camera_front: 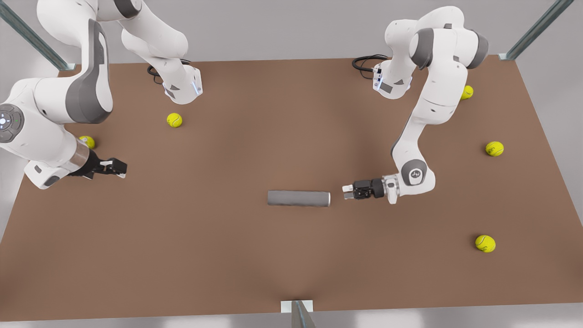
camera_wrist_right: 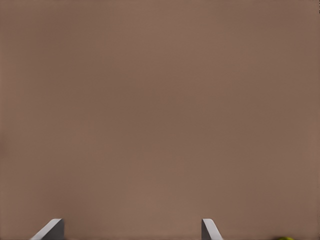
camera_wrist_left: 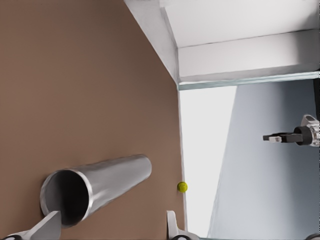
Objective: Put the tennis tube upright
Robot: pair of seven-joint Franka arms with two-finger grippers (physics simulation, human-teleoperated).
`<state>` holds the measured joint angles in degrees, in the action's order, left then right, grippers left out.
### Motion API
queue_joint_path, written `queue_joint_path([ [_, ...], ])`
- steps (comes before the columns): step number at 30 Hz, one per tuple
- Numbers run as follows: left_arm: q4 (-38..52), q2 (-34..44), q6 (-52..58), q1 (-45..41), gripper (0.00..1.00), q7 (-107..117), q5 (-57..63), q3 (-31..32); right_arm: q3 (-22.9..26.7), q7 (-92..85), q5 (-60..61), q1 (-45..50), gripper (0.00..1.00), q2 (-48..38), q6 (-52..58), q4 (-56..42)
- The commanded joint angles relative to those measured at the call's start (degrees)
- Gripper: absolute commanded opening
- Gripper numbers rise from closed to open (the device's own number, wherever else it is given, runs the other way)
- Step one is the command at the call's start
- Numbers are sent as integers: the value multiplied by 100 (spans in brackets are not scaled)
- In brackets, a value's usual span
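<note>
Tennis tube (camera_front: pixel 298 198) lies flat: rigid, light, slick, likely to roll; take it by the open rim. Left gripper (camera_front: pixel 347 192) spread wide beside it; right gripper (camera_front: pixel 119 167) waits, wide

A brown surface (camera_front: pixel 227 255) carries a grey tennis tube (camera_front: pixel 298 198) lying on its side near the middle. Five yellow-green tennis balls (camera_front: pixel 174 120) lie scattered well apart, mostly toward the surface's edges.

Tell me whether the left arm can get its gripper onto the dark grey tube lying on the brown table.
Probably yes. The left gripper is open, level with the open end of the dark grey hollow tennis tube, a small gap apart, and nothing lies between them on the brown table. The right gripper waits far off.
</note>
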<state>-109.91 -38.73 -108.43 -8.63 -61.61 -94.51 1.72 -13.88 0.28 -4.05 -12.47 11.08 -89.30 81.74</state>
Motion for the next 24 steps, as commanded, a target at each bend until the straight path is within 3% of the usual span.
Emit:
queue_joint_path([
  [1,14,-30,-99,2,100,0,-129,73,0,33,-8,-10,100,0,0,0],
  [10,585,-583,-134,-16,100,0,-173,311,0,-19,0,-45,100,9,-18,0],
  [24,436,-627,-108,-95,100,0,-15,460,-9,7,9,-1,100,44,-18,0],
])
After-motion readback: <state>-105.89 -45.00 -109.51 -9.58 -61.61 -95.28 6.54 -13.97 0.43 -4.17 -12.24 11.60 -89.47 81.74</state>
